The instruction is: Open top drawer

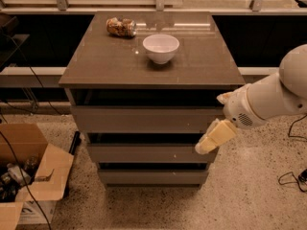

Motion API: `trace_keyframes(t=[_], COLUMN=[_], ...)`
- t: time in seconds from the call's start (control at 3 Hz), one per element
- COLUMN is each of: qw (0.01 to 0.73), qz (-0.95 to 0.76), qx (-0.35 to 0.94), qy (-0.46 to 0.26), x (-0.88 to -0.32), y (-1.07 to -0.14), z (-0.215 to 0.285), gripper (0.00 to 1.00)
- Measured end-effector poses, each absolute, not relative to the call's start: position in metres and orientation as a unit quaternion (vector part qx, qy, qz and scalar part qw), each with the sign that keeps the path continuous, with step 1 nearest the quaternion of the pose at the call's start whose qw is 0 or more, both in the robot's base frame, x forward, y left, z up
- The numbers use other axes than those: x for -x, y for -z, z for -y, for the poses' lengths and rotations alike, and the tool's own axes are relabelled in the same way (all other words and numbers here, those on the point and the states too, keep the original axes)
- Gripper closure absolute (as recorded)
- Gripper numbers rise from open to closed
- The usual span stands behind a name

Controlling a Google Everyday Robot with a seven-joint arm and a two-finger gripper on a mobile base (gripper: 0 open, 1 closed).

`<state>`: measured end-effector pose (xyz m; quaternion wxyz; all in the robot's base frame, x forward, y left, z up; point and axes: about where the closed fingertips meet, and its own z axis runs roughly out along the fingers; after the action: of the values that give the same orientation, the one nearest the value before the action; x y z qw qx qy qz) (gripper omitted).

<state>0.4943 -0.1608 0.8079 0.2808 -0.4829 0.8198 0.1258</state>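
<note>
The top drawer [144, 120] is a plain grey-taupe flat front just under the cabinet top, with a dark gap above it. It looks flush with the cabinet. Two narrower drawer fronts [148, 153] sit below it. My gripper [207, 143] comes in from the right on a white arm [268, 102]. Its cream-coloured fingers point down-left in front of the right end of the middle drawer, just below the top drawer's right corner.
A white bowl [161, 47] and a lying snack jar [121, 27] sit on the cabinet top [96, 66]. An open cardboard box [29, 176] with clutter stands on the floor at the left. Cables run on the floor at right [292, 176].
</note>
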Motion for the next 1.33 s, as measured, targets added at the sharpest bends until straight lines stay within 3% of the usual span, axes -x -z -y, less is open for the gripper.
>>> trace_keyframes(t=[0.67,1.33], qw=[0.283,0.291], qz=[-0.828,-0.831], qx=[0.473,0.472], qy=[-0.1,-0.05], x=[-0.505,-0.564], y=[-0.796,-0.748], z=[0.154,0.139], gripper=[0.0,0.0])
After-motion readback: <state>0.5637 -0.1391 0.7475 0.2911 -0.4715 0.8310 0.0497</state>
